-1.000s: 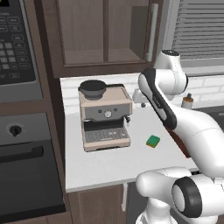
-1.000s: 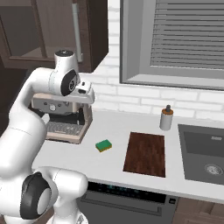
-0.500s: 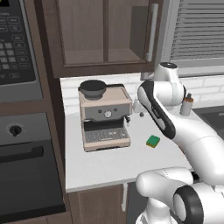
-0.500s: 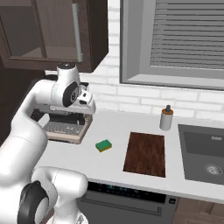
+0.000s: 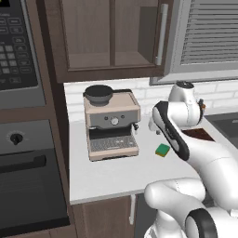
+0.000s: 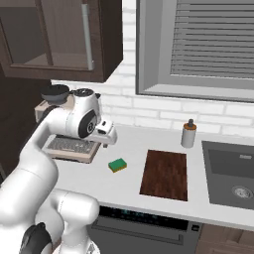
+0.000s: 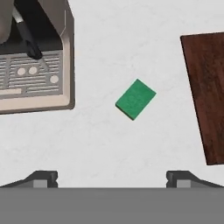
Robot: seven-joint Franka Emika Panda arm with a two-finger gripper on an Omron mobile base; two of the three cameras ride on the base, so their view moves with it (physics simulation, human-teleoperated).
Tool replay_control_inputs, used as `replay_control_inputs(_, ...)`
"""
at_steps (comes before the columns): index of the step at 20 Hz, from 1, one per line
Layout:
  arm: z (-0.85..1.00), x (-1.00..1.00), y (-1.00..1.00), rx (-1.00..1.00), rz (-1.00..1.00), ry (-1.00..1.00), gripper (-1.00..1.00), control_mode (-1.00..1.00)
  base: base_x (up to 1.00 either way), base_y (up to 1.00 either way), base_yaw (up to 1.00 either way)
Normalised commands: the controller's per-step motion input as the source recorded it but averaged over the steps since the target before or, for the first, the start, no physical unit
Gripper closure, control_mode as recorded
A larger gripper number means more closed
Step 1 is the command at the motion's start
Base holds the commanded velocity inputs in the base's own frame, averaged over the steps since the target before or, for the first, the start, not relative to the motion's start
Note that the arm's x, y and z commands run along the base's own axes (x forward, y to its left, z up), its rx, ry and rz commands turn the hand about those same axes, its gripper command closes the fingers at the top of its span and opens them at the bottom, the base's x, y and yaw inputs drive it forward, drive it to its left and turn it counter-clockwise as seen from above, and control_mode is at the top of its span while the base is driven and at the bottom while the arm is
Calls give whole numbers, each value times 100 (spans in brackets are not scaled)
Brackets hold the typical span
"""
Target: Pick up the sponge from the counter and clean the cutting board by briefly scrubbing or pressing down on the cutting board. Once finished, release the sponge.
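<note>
The sponge lies flat on the light counter, green top up, its yellow edge showing in the right base view. It is also in the left base view. My gripper hangs well above the counter, open wide with nothing between its fingertips; the sponge sits ahead of them, slightly right of centre. The hand hovers up and to the left of the sponge. The dark reddish-brown cutting board lies right of the sponge, apart from it.
A coffee machine stands left of the sponge. A small bottle stands behind the board by the brick wall. The dark sink is at the right. Wall cabinets hang overhead; an oven fills the left.
The arm has come down and swung slightly right, bringing the hand lower and closer over the sponge. The sponge and board have not moved.
</note>
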Motion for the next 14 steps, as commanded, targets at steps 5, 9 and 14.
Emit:
replay_control_inputs(5, -40, 0, -5, 0, -24, 0, -100, -100, 0, 0, 0)
replay_control_inputs(9, -25, 4, -1, 3, -38, 0, -100, -100, 0, 0, 0)
replay_control_inputs(14, -17, 7, -15, 6, -32, 3, -100, -100, 0, 0, 0)
